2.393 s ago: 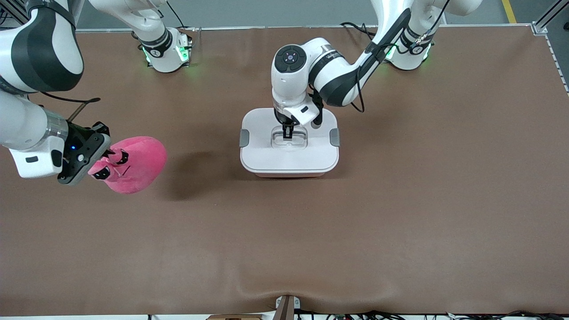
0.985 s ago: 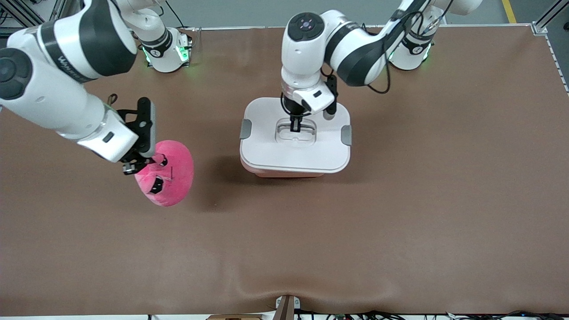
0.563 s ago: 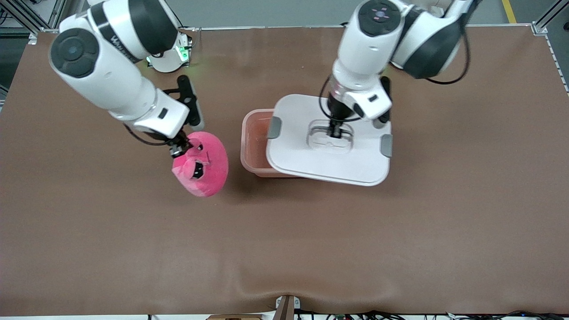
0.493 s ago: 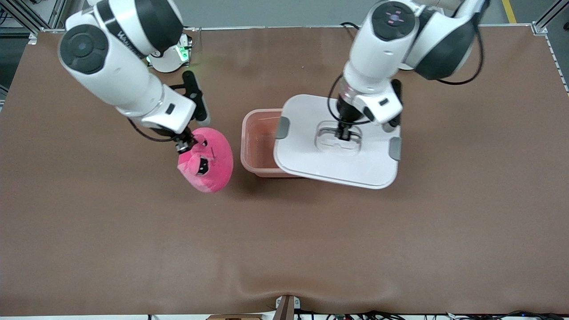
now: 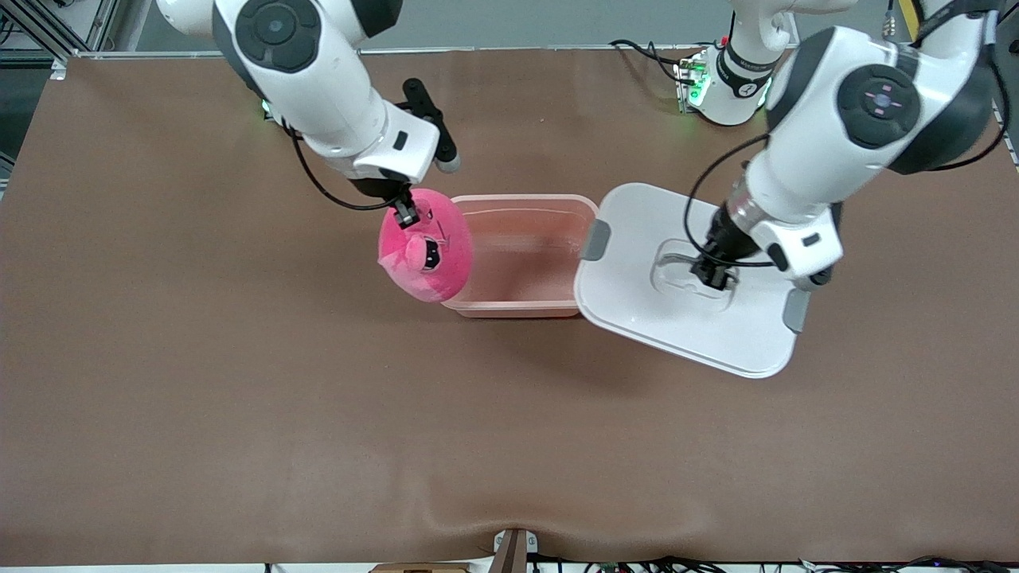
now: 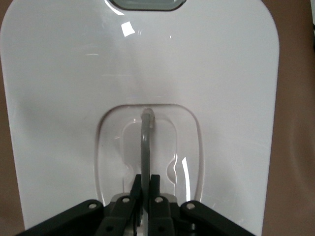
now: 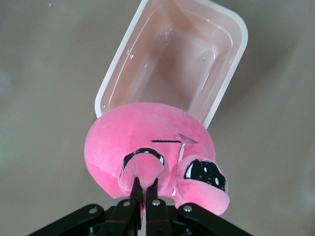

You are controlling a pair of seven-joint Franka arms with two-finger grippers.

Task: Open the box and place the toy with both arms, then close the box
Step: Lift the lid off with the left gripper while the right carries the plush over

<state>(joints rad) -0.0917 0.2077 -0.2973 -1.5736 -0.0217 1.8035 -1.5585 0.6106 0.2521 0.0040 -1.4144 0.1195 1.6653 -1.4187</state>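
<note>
Box (image 5: 517,255): standing open near the middle of the table (image 5: 239,414), somewhat closer to the edge where the arm bases stand than to the camera's edge. Nothing inside; bare pink floor plain in the right wrist view (image 7: 172,64).

Lid (image 5: 685,294): already off, carried clear of the box toward the left arm's end of the table, tilted, one grey clip (image 5: 595,239) just beside the box rim. Held up by the left gripper (image 5: 714,274), pressed together on the thin grey handle (image 6: 145,147) in the lid's recess, as the left wrist view shows.

Toy (image 5: 426,253): hanging from the right gripper (image 5: 404,213), pinched by one small ear nub (image 7: 142,169). Over the box rim at the right arm's end, partly above the table and partly above the opening; not yet inside.

Progress, judged from this: opening done, toy picked up and brought to the box edge.

Remaining:
- carry the toy over the middle of the opening, lower and release it
- pull the right arm clear
- bring the lid back, level it, seat it on the rim
- press the clips home if needed

Roughly halfway. Worth watching: soft toy bulging above the rim and stopping the lid from seating; tilted lid catching a box wall on return.
</note>
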